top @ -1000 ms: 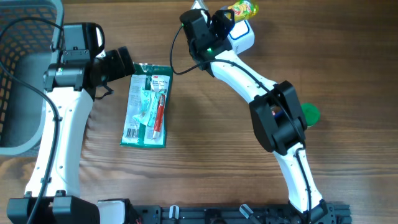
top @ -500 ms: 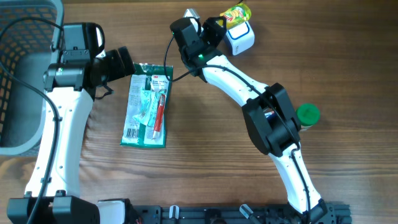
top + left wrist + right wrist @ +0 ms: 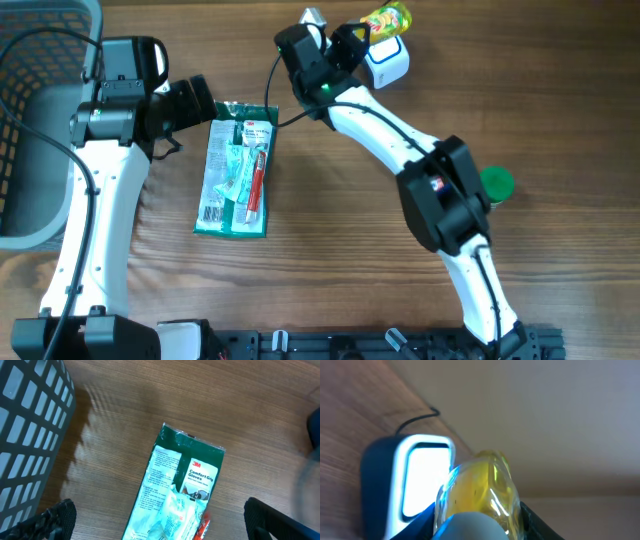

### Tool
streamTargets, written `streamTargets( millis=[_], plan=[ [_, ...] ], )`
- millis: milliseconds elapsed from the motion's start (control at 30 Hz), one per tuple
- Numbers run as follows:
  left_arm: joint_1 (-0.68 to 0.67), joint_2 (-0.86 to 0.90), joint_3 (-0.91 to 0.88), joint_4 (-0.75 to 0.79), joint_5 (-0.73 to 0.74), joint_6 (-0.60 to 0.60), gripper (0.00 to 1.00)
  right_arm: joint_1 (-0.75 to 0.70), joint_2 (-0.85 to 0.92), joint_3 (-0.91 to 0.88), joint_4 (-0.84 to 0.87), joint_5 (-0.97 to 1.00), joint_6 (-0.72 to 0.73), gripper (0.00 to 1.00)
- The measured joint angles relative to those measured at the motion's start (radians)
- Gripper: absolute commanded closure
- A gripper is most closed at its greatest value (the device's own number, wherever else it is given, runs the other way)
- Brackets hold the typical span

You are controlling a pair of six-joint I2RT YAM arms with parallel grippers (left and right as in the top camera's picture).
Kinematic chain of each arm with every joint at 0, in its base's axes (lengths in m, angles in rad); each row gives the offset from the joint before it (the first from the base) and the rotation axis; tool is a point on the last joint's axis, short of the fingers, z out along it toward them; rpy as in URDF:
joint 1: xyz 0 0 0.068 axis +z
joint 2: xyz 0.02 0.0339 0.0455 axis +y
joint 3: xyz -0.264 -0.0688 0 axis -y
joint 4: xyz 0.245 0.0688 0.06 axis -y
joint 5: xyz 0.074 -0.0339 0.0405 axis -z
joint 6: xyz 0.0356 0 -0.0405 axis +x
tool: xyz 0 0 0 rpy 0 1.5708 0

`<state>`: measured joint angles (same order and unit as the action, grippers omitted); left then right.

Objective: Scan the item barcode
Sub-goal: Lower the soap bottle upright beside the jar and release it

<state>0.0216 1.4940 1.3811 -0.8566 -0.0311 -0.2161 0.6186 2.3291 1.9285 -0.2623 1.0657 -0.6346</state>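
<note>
The right gripper is clamping the yellow bottle at the scanner. The left gripper gapes wide.

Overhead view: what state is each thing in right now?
yellow bottle: gripped by the right gripper, beside the scanner.
scanner: on the table, window facing the bottle.
glove packet: flat on the table, not held.
left gripper: open, holding nothing.
right gripper: shut on the yellow bottle.
</note>
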Motion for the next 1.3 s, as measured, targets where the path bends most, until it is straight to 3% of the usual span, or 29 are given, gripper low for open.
streamTargets(
  millis=[167, 367, 633, 933, 1200, 1300],
  plan=[
    [0.0, 0.0, 0.0, 0.0, 0.0, 0.0, 0.0, -0.004, -0.204, -0.005, -0.258, -0.135, 0.154, 0.76],
    [0.0, 0.0, 0.0, 0.0, 0.0, 0.0, 0.0, -0.066, -0.452, 0.003, -0.605, -0.441, 0.447, 0.76],
    [0.0, 0.0, 0.0, 0.0, 0.0, 0.0, 0.0, -0.278, -0.47, -0.029, -0.986, -0.805, 0.715, 0.74],
    [0.0, 0.0, 0.0, 0.0, 0.0, 0.0, 0.0, -0.382, -0.468, -0.237, -0.959, -0.898, 0.777, 0.71],
    [0.0, 0.0, 0.0, 0.0, 0.0, 0.0, 0.0, -0.411, -0.467, -0.394, -0.823, -0.909, 0.792, 0.68],
    [0.0, 0.0, 0.0, 0.0, 0.0, 0.0, 0.0, -0.414, -0.468, -0.403, -0.784, -0.909, 0.799, 0.57]
  ],
)
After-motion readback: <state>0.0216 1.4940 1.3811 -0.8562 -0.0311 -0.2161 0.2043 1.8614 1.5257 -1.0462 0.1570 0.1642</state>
